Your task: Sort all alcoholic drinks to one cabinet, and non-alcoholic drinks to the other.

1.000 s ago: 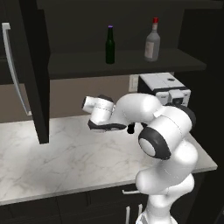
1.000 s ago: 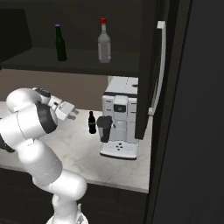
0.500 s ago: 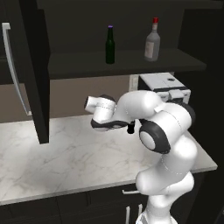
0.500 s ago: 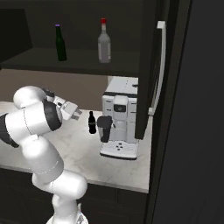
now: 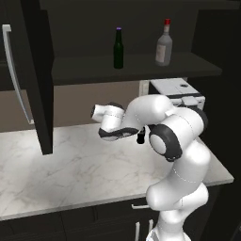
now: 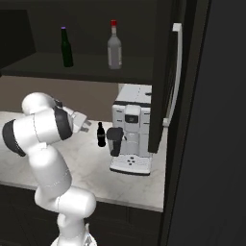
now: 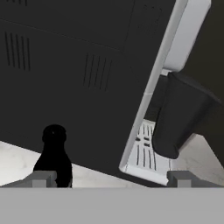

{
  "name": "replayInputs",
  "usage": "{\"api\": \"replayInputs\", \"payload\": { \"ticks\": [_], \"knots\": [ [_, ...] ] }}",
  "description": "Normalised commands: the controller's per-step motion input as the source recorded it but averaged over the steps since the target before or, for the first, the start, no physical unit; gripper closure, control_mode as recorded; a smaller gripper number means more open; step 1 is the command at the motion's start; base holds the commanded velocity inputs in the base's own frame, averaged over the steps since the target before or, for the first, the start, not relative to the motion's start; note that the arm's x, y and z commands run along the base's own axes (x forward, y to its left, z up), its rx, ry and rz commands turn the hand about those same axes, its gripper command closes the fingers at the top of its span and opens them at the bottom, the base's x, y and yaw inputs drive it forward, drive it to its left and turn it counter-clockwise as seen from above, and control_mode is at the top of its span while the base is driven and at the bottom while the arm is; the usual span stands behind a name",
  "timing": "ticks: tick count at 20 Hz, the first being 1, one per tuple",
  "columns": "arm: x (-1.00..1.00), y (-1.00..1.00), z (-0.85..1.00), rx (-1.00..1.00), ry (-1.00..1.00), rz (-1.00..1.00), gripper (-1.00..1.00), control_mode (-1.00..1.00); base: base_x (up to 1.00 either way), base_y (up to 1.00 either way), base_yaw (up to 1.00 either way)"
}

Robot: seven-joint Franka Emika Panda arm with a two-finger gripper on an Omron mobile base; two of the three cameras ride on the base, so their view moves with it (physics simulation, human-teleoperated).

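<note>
No legible text, brand, number or sign anywhere; label on clear liquor bottle [image 6: 114,52] blank at this size; green beer bottle [image 6: 67,47] unmarked; small black bottle [image 6: 101,135] label unreadable; coffee machine [image 6: 132,129] front panel without readable characters

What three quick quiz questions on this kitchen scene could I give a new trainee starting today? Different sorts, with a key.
1. True or false: the green bottle and the clear bottle with a red cap stand on the open cabinet shelf.
2. Where is the small black bottle? A) on the shelf B) on the counter beside the coffee machine C) held by the robot
3. Fill in: the fingers of the gripper are ____.

Key: 1 true; 2 B; 3 open, holding nothing.
</note>
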Motion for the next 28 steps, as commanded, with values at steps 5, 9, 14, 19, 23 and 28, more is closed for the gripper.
{"api": "replayInputs", "payload": {
  "ticks": [5, 9, 14, 19, 23, 28],
  "knots": [
    [0.33, 0.0, -0.12, 0.0, 0.0, 0.0, -1.0, -1.0, 0.0, 0.0, 0.0],
    [0.27, 0.0, -0.12, 0.0, 0.0, 0.0, -1.0, -1.0, 0.0, 0.0, 0.0],
    [0.34, 0.0, -0.15, 0.0, 0.0, 0.0, -1.0, -1.0, 0.0, 0.0, 0.0],
    [0.32, 0.0, -0.18, 0.0, 0.0, 0.0, -1.0, -1.0, 0.0, 0.0, 0.0],
    [0.14, -0.02, -0.16, 0.0, 0.0, 0.0, -1.0, -1.0, 0.0, 0.0, 0.0],
    [0.0, -0.13, -0.11, 0.0, 0.0, 0.0, -1.0, -1.0, 0.0, 0.0, 0.0]
  ]
}}
